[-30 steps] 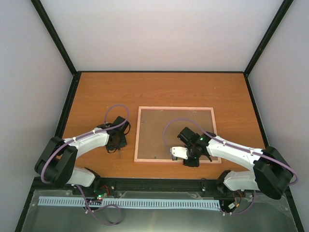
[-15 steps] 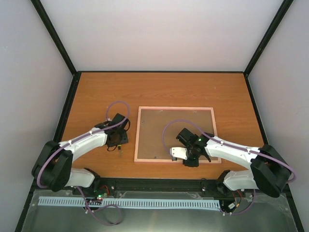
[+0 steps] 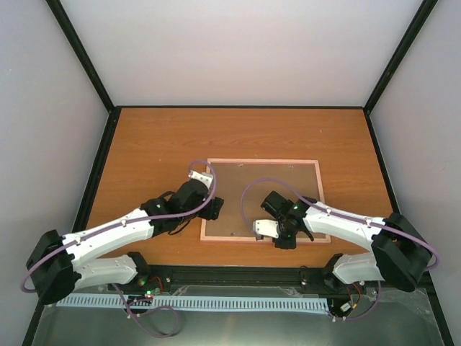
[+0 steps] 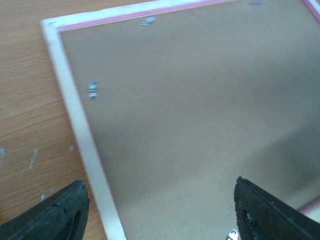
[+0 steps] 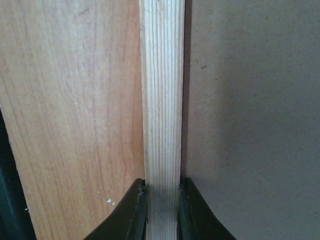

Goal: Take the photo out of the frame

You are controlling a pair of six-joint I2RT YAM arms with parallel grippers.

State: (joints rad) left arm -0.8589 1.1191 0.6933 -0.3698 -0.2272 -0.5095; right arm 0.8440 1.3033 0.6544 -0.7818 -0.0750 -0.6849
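The frame (image 3: 263, 161) lies face down on the table, pink-edged, its brown backing board (image 3: 252, 194) facing up. The photo is hidden. My left gripper (image 3: 213, 207) hovers open over the frame's left rail (image 4: 75, 115); one finger is outside the rail and the other is over the board (image 4: 200, 100). Nothing sits between its fingers (image 4: 70, 205). My right gripper (image 3: 277, 236) is at the frame's near edge. In the right wrist view it (image 5: 162, 200) is shut on the pale wooden rail (image 5: 162, 100), one finger on the table side and one on the board side (image 5: 250, 125).
Small metal tabs (image 4: 92, 90) (image 4: 148, 21) hold the board along the left and far rails. The wooden table (image 3: 151, 144) is ringed by black posts and grey walls. A black rail (image 3: 238, 274) runs along the near edge by the arm bases.
My left arm has swung right from the bare table to the frame's left edge and its jaws have opened wide. My right gripper has closed onto the near rail.
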